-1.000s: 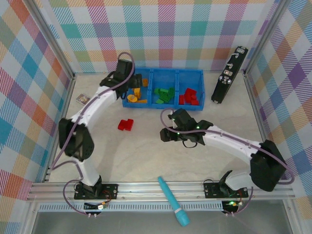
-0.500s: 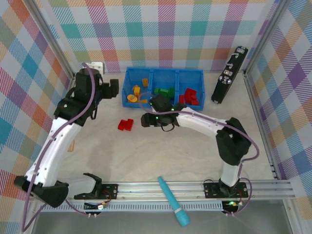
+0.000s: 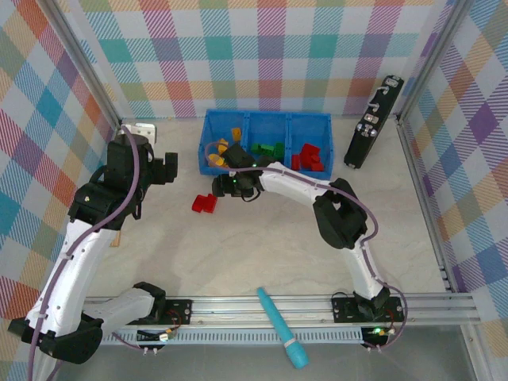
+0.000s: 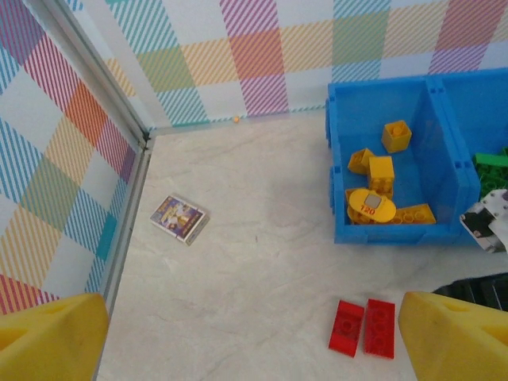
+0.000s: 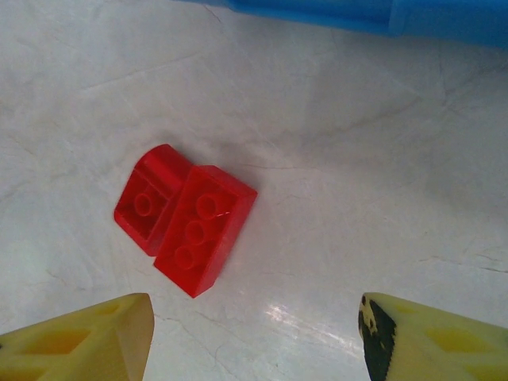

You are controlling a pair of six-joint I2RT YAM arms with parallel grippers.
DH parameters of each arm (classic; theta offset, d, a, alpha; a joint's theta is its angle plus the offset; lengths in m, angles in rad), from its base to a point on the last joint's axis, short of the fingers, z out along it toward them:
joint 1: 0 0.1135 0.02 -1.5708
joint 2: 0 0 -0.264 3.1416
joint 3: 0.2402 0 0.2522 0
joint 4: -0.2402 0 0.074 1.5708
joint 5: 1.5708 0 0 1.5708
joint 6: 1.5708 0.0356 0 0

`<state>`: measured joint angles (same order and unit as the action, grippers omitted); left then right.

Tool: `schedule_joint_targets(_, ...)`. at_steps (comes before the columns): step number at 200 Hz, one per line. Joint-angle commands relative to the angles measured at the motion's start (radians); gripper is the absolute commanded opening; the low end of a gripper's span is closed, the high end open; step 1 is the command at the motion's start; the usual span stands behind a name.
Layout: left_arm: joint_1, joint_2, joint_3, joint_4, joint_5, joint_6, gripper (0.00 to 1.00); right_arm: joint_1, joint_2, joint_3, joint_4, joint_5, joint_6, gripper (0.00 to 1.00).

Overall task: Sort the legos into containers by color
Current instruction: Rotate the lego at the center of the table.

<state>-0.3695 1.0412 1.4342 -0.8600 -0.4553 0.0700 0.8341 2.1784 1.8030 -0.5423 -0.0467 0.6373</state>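
Since two red legos (image 5: 186, 222) lie touching, unsorted, on the table (image 5: 357, 119) just before the blue tray (image 3: 268, 117), the right gripper (image 5: 252, 311) hovers above them, jaws apart and empty, likely to grasp one, while the left gripper (image 4: 250, 311) hangs spread wide nearby.

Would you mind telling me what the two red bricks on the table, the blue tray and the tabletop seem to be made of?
Red bricks: likely moulded plastic, glossy, with glints on the studs. Blue tray: apparently plastic, smooth thin uniform walls. Tabletop: pale, stone-like veins and sheen; stone or laminate, I cannot tell.
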Motion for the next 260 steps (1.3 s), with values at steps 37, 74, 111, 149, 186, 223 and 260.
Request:
schedule_joint_targets(37,0.01,-0.018,-0.012,-0.009,-0.026,0.025,0.95,0.027,0.101,0.099,-0.008,-0.031,0.053,0.78)
schedule_joint_targets(74,0.011,-0.023,-0.001,-0.012,-0.024,0.025,0.96,0.035,0.168,0.181,-0.049,-0.001,0.068,0.82)
schedule_joint_targets(111,0.01,-0.023,0.003,-0.014,-0.022,0.027,0.96,0.045,0.252,0.287,-0.108,0.035,0.073,0.81)
schedule_joint_targets(149,0.01,-0.03,-0.001,-0.01,-0.02,0.03,0.96,0.051,0.311,0.361,-0.166,0.08,0.073,0.79)
schedule_joint_targets(186,0.009,-0.034,-0.01,0.004,-0.011,0.032,0.96,0.051,0.346,0.386,-0.176,0.094,0.094,0.74)
schedule_joint_targets(223,0.001,-0.025,-0.018,0.021,-0.002,0.028,0.96,0.051,0.338,0.372,-0.21,0.137,0.082,0.66)
schedule_joint_targets(260,-0.003,-0.021,-0.024,0.032,0.008,0.025,0.97,0.048,0.334,0.365,-0.24,0.171,0.058,0.55)
